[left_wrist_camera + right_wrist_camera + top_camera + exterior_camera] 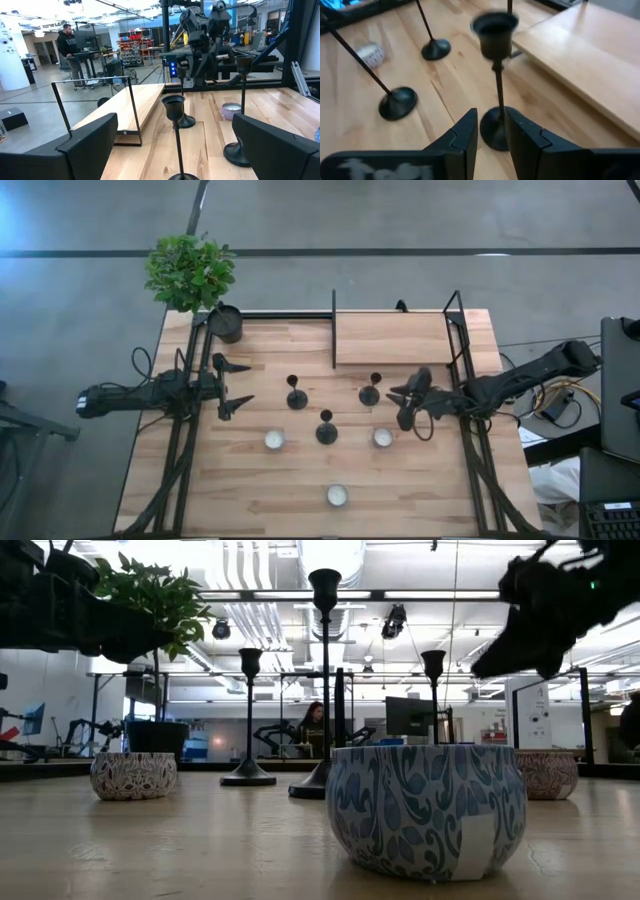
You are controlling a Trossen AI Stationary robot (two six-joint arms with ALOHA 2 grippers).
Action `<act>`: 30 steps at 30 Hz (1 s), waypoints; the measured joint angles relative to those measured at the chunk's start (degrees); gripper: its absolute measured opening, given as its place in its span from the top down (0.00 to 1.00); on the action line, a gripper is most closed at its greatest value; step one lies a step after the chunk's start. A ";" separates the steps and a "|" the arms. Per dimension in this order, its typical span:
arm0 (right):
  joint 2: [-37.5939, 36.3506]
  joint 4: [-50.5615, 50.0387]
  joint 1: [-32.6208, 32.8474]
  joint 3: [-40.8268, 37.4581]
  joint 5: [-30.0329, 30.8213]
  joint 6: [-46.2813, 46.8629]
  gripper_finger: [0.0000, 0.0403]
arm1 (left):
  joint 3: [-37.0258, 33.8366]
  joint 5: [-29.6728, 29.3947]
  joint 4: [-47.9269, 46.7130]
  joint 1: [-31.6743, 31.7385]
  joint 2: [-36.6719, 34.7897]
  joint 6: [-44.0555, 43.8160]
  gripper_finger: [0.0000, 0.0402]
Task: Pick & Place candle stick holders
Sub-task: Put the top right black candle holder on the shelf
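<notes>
Three black candle stick holders stand upright on their round bases mid-table: the left one [297, 395], the nearest one [326, 428] and the right one [370, 392]. My right gripper [405, 405] hangs tilted down just right of the right holder. In the right wrist view its fingers [491, 119] stand slightly apart, in line with the stem [499, 92] but short of it, touching nothing. My left gripper [238, 385] waits wide open at the table's left, level, facing the holders.
Three patterned candle cups sit nearer the front edge [273, 440], [383, 437], [337, 495]. A raised wooden shelf [390, 338] in a black frame fills the far right. A dark pot [226, 323] and a green plant [190, 272] stand at the far left corner.
</notes>
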 joint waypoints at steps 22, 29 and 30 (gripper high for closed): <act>9.14 11.89 -0.04 -2.66 1.53 -0.41 0.82 | 0.02 -0.01 0.00 0.01 -0.01 0.01 0.01; 8.98 11.40 -0.04 -1.96 1.51 -0.56 0.84 | 0.01 0.00 0.00 0.00 0.00 0.00 0.01; 8.98 11.49 -0.04 -1.77 1.53 -0.57 0.84 | 0.02 0.02 0.00 -0.02 -0.02 0.00 0.01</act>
